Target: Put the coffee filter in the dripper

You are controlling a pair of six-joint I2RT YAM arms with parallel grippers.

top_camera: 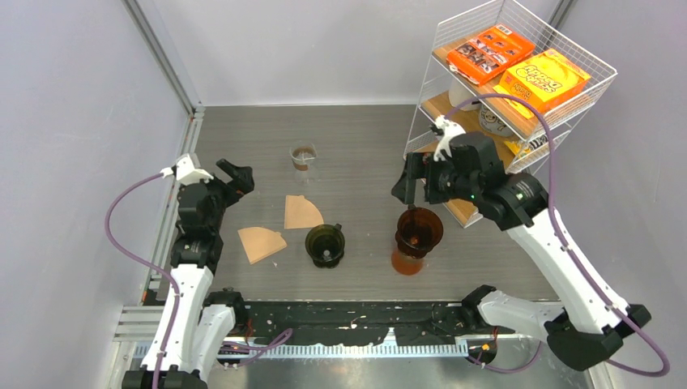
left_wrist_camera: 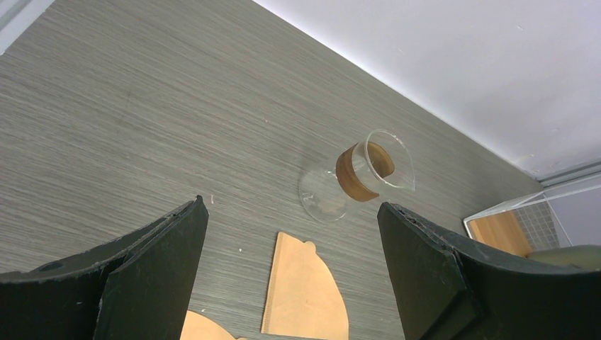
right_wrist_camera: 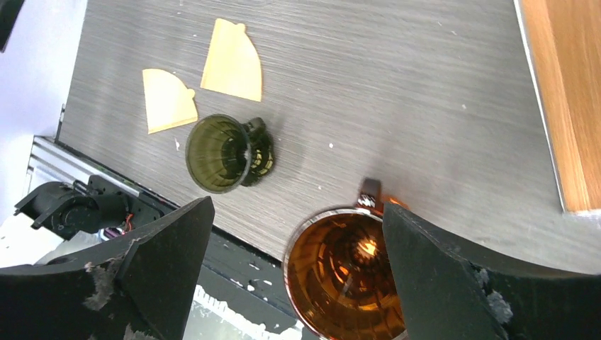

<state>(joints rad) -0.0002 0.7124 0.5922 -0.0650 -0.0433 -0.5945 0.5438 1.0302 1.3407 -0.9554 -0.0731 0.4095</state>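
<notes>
- The left gripper [left_wrist_camera: 292, 205] is wide open and holds nothing. It hangs over the left part of the table [top_camera: 356, 138].
- The first coffee filter [top_camera: 261, 243] is a light brown, fan-shaped paper. It lies flat on the table, in front of the left gripper and a little to its right, not touching it.
- The second coffee filter [top_camera: 301, 212] has the same colour and shape. It lies flat, just beside the first one and further from the arm bases. In the left wrist view it is below the gap between the open fingers, apart from both of them.
- A glass carafe [left_wrist_camera: 358, 173] with a brown band stands behind the filters.
- The dark green dripper [top_camera: 325, 245] stands upright, mouth up, just right of the two filters, with its handle at the back.
- The amber dripper [top_camera: 418, 233] is see-through and ribbed inside. It stands well apart from the filters, on the right.
- The right gripper [right_wrist_camera: 296, 207] is wide open too, with nothing in it. It hangs above the amber dripper, which shows between its fingers in the right wrist view. Both filters are far to its left.
- A white wire shelf [top_camera: 595, 81] with orange boxes [top_camera: 518, 61] stands at the right.
</notes>
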